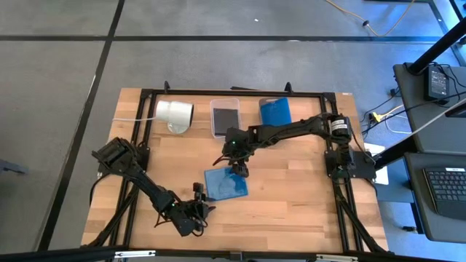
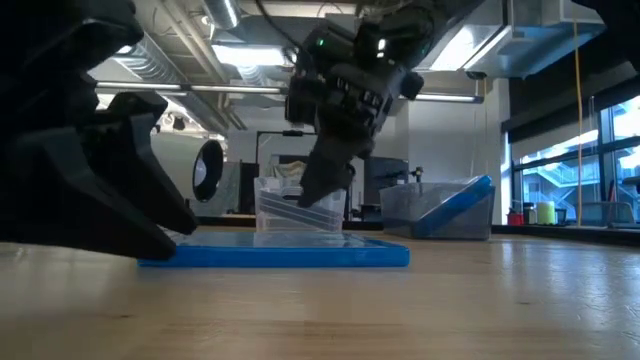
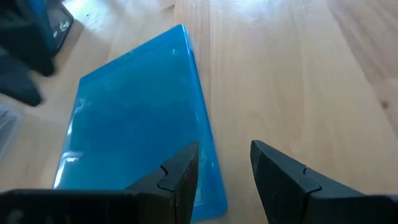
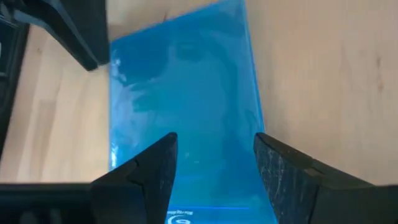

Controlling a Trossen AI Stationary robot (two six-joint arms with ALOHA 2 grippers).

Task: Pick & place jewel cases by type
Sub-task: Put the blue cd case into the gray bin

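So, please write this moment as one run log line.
blue jewel case: flat on table | right pincer: open, above it | left pincer: open, beside it

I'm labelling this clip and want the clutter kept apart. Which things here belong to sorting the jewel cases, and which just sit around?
Part of the job:
- blue jewel case flat on the table
- blue case in the far bin
- clear tray bin
- right gripper, open over the case
- left gripper, open beside it

Lying about:
- white cylinder
- keyboard

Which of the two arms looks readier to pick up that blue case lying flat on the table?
Probably the right gripper: its open fingers hang over the blue case. The left gripper sits low beside its edge.
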